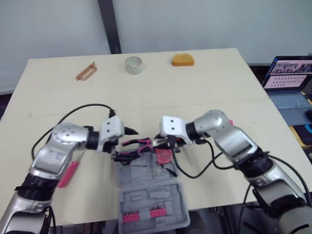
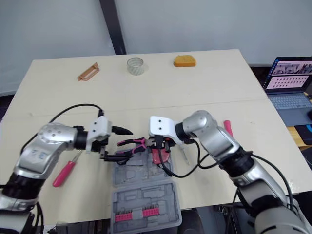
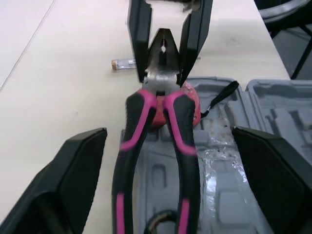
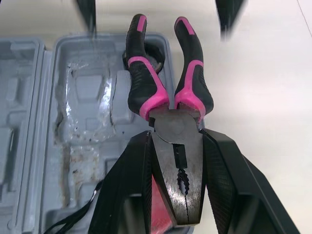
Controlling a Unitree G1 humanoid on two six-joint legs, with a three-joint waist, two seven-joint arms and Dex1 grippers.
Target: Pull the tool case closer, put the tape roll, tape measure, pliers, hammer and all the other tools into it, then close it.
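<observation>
Pliers (image 4: 168, 109) crosswise, head in right end effector (image 4: 178, 146), handles pointing left.

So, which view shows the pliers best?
The right wrist view: the pliers show whole and close, head clamped in the right gripper. The left wrist view cuts off the handle ends. The eye views show them partly hidden.

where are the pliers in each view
Left eye view: pliers near centre, over the far end of the open tool case, between the two hands.
Right eye view: pliers just left of centre, same spot.
Left wrist view: pliers run handles-first toward the open left hand.
Right wrist view: pliers with the metal head pinched in the right hand.
Shared landmark: the grey tool case under the pliers.
</observation>
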